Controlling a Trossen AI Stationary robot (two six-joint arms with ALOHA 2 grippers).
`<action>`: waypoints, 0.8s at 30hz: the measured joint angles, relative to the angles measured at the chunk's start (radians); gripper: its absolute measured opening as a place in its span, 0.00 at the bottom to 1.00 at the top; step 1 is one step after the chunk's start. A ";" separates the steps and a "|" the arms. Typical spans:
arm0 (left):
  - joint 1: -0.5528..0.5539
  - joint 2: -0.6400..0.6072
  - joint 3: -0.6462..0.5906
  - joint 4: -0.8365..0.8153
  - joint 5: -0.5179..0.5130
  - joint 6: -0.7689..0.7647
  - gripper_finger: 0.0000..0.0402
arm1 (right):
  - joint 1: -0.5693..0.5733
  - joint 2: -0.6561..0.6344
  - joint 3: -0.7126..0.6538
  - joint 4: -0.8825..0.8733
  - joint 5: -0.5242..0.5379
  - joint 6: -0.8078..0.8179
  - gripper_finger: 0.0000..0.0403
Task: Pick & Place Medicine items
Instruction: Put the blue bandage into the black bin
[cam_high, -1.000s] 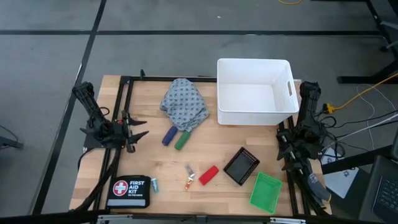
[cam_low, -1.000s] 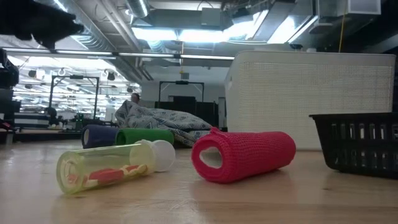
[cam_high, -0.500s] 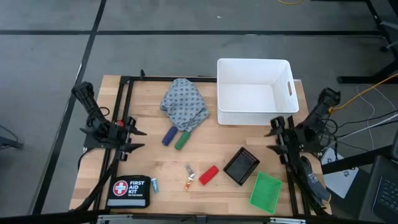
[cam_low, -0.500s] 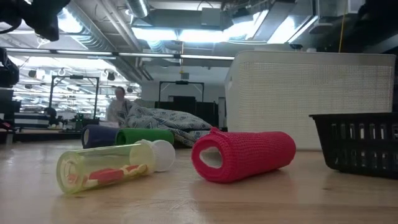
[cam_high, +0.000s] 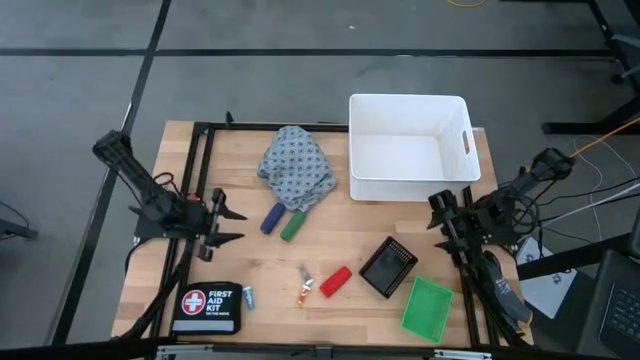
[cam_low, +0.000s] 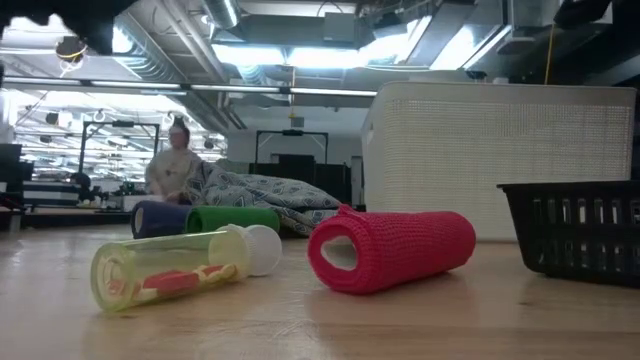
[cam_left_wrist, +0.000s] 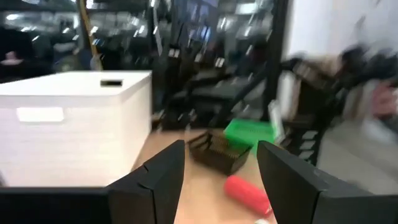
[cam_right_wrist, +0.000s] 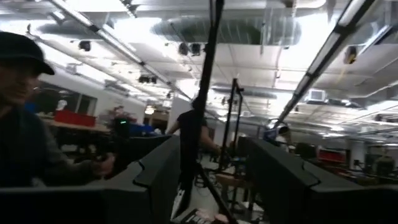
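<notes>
a: wood tabletop (cam_high: 340, 250) — where do the medicine items sit?
b: blue cylinder (cam_high: 272, 218) beside green cylinder (cam_high: 293, 225) by the patterned cloth (cam_high: 297, 166). red oblong block (cam_high: 335, 281) near the front edge, orange-and-white tube (cam_high: 304, 288) just beside it. teal vial (cam_high: 249, 296) against the first-aid pouch (cam_high: 207, 307).
a: grippers?
b: left gripper (cam_high: 226, 218) at the left edge, fingers spread, holding nothing. right gripper (cam_high: 440, 216) at the right edge below the white bin (cam_high: 412, 148) — also spread, empty.
</notes>
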 joint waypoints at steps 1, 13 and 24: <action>0.022 0.042 0.040 -0.046 0.003 -0.008 0.49 | -0.010 0.023 0.004 0.026 0.001 0.002 0.47; 0.370 0.425 0.299 -0.490 0.159 -0.281 0.49 | -0.099 0.344 0.208 -0.151 0.367 0.183 0.47; 0.502 0.585 0.301 -0.685 0.233 -0.539 0.55 | -0.099 0.503 0.438 -0.444 0.497 0.269 0.47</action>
